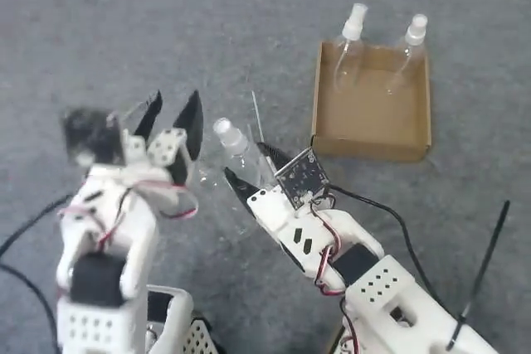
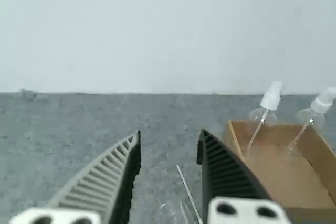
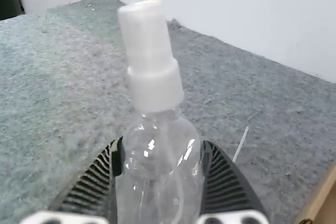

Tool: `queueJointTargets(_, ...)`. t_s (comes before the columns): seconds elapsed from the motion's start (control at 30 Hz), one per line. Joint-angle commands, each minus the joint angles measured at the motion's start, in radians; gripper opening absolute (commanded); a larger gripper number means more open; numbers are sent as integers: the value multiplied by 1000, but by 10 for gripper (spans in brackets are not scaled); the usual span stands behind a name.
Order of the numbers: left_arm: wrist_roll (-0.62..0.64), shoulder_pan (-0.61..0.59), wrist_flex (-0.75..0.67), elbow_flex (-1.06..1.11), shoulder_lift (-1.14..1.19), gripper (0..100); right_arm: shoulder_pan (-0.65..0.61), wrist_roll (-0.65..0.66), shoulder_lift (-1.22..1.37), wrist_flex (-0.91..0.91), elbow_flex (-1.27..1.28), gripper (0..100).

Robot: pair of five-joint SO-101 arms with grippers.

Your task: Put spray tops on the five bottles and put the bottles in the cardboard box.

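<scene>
Now | right gripper [image 1: 246, 162] clamps capped bottle [image 3: 156, 129] | left gripper [image 1: 176, 99] part open, empty | carry upright, lower gently into cardboard box [image 1: 371, 149], upper right.

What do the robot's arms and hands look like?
The left arm and right arm are chunky white plastic with red wires and black cables. The left hand and right hand each have two black, pointed fingers with ridged insides. The right arm carries a small dark circuit board.

Clear glossy plastic bottle [image 3: 157, 182] w/ matt plastic spray top [image 3: 149, 61]; matt cardboard box [image 1: 371, 148]; rough, fuzzy cloth table cover [image 1: 124, 47].
</scene>
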Motion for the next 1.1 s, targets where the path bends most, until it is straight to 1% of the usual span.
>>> queueJointTargets(0.0, -2, -3, 43, 101, -172, 165, 73, -11, -38, 73, -95, 6)
queueJointTargets(0.07, -3, -3, 26, 188, -195, 166, 136, -14, -27, 154, -183, 6)
queueJointTargets(0.13, -31, 8, -15, 257, -195, 166, 177, -14, -25, 205, -264, 6)
queueJointTargets(0.27, -60, 112, -51, 364, -199, 166, 208, -12, -2, 272, -413, 6)
queueJointTargets(0.37, -83, 172, -51, 384, -201, 167, 213, -12, 94, 292, -522, 6)
queueJointTargets(0.43, -89, 193, -51, 397, -201, 181, 206, -12, 182, 292, -589, 6)
queueJointTargets(0.5, -86, 201, -51, 401, -201, 232, 199, -25, 268, 292, -651, 6)
queueJointTargets(0.6, -84, 204, -51, 406, -201, 299, 173, -87, 372, 315, -723, 6)
queueJointTargets(0.7, -61, 198, -69, 420, -201, 301, 122, -106, 440, 397, -801, 6)
queueJointTargets(0.83, -66, 195, -149, 476, -201, 301, 84, -106, 440, 549, -888, 6)
queueJointTargets(1.07, -66, 195, -155, 481, -201, 301, 85, -103, 303, 777, -936, 6)
